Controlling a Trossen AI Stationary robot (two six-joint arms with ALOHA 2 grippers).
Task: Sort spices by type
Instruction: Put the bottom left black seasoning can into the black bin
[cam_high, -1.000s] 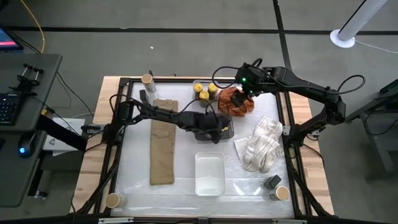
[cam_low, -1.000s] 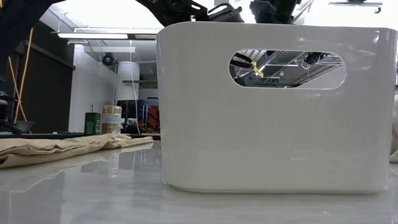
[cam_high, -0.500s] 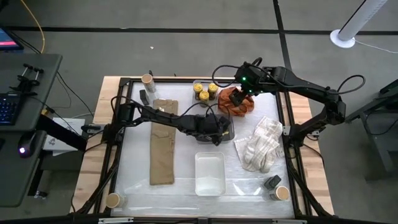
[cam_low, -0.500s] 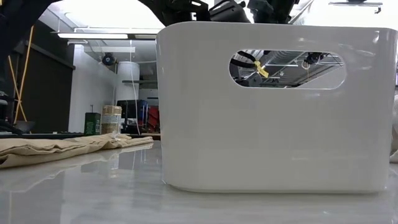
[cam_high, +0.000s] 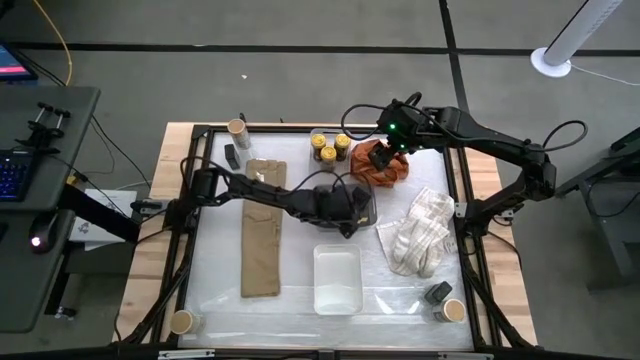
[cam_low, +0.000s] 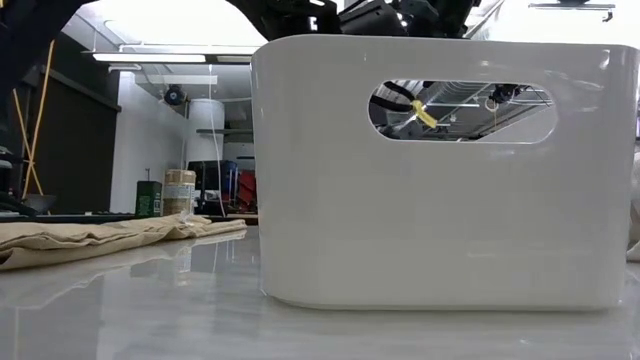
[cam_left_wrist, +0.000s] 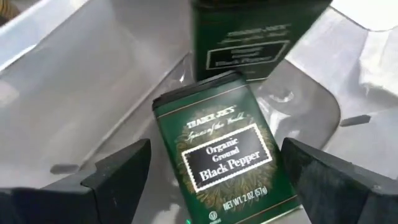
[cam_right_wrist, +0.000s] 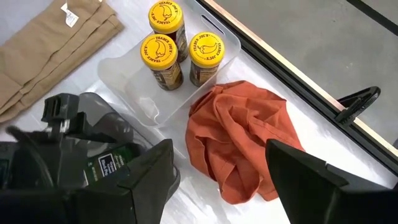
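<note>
Right under the left gripper (cam_left_wrist: 211, 168), a green pepper tin (cam_left_wrist: 227, 152) is lying flat inside a grey tray (cam_left_wrist: 93, 93), and the two dark fingers (cam_left_wrist: 118, 171) are standing wide apart, one on each side of the tin and not touching it. Just past that tin, farther from the gripper, a second green tin (cam_left_wrist: 249, 37) is sitting in the same tray. Seen from above, the left gripper (cam_high: 345, 208) is reaching into the grey tray (cam_high: 368, 203) in the middle of the table (cam_high: 220, 290). The right gripper (cam_right_wrist: 217, 186) is hanging over an orange cloth (cam_right_wrist: 239, 134), with its fingers (cam_right_wrist: 146, 177) spread wide and nothing between them. Ahead of it, past the cloth, three jars with yellow lids (cam_right_wrist: 180, 46) are standing close together in a clear tray (cam_right_wrist: 124, 68). Off to one side of the right gripper, the grey tray with a green tin (cam_right_wrist: 109, 165) is showing. From above, another dark tin (cam_high: 232, 155) is lying beside a brown cloth (cam_high: 262, 235), and one more dark tin (cam_high: 437, 292) is sitting well away near the table's front right corner, next to a round tub (cam_high: 453, 310). Two more round tubs are sitting far apart, one (cam_high: 237, 127) at the back and one (cam_high: 181, 322) at the front left. A white bin (cam_high: 337, 278) is standing in front of the left gripper, with a striped towel (cam_high: 418, 232) beside it.
</note>
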